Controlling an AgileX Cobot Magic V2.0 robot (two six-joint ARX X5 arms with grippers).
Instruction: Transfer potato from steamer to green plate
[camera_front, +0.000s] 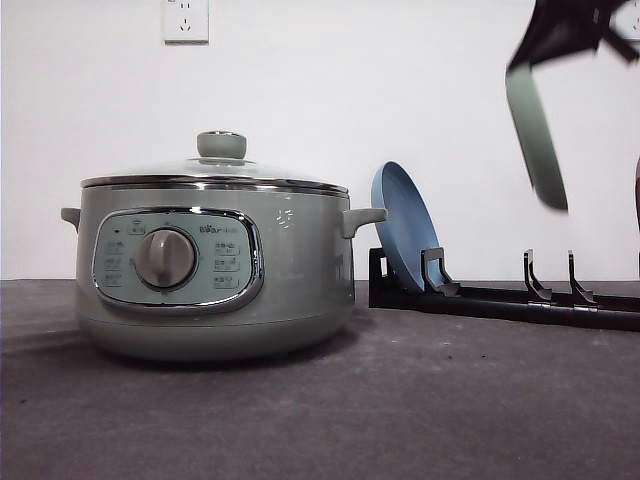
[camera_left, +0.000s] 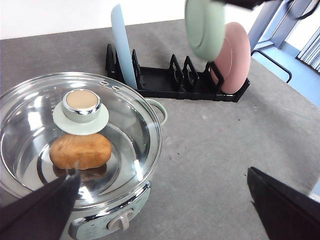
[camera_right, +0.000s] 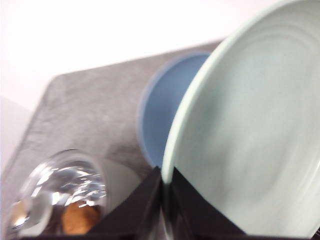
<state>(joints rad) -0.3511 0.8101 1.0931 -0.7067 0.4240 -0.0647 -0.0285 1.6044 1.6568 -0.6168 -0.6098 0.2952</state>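
My right tool (camera_right: 162, 200) is clamped on the rim of the green plate (camera_right: 250, 130), its dark fingers pinching the edge, and the plate hangs tilted in the air above the black rack (camera_front: 505, 295). My left tool (camera_left: 160, 205) stands with its fingers wide apart above the steamer (camera_front: 215, 270). The potato (camera_left: 80, 150) lies inside the steamer under the glass lid (camera_left: 125, 125), which is on.

The risks, as I judge them: an edge pinch on a smooth matte plate may let it swing or slip, and it could clip the pink plate (camera_left: 235, 57) or the blue plate (camera_front: 405, 225) standing in the rack. The lid knob (camera_left: 81, 106) is small and rounded, the glass slick, the potato smooth and oval, apt to roll. The tabletop (camera_front: 400, 400) is grey and coarse.
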